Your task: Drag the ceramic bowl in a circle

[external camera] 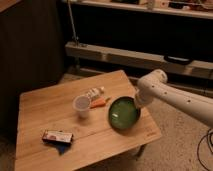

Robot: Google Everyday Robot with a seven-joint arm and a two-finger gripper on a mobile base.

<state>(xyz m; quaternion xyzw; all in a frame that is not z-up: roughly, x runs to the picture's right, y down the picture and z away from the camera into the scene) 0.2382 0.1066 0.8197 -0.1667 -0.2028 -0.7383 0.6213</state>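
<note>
The ceramic bowl [124,114], wide, round and green with a dark rim, is held over the wooden table [45,110] near its right edge. The white arm comes in from the right. Its gripper [136,103] is down at the bowl's far right rim, and the wrist covers the point of contact.
A small whitish cup [81,105] stands left of the bowl. A small bottle [95,93] and an orange item [100,103] lie between them. A flat packet [57,136] on a blue piece [63,148] lies front left. A metal rail and shelves [125,55] run behind.
</note>
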